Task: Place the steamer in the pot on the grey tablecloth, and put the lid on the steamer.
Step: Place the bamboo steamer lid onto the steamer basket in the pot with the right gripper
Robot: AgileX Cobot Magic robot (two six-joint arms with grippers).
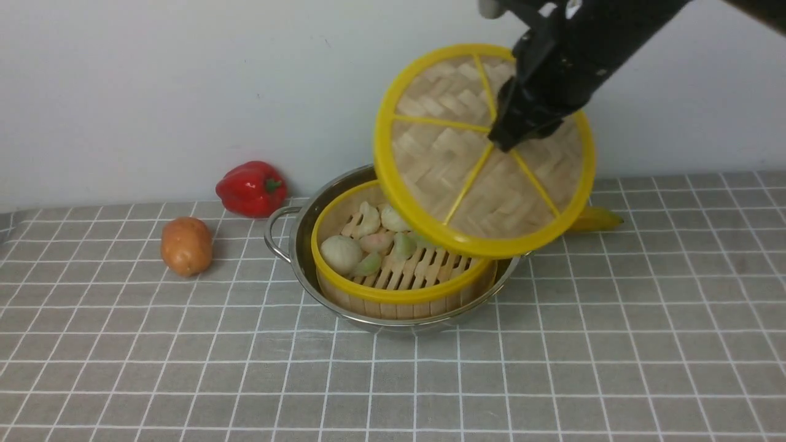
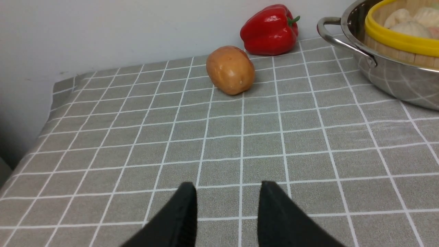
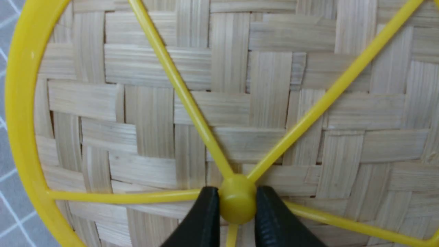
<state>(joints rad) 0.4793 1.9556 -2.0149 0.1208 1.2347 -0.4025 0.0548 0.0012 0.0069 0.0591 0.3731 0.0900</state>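
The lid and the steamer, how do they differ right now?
The lid is a flat woven disc with yellow spokes; the steamer is a deeper basket with a slatted floor, holding dumplings. The lid hangs tilted in the air, gripped at its hub by the right end effector; the steamer sits level inside the pot. Both are round bamboo with thick yellow rims.

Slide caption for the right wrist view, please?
Right gripper grips the lid by its centre, woven bamboo filling the frame.
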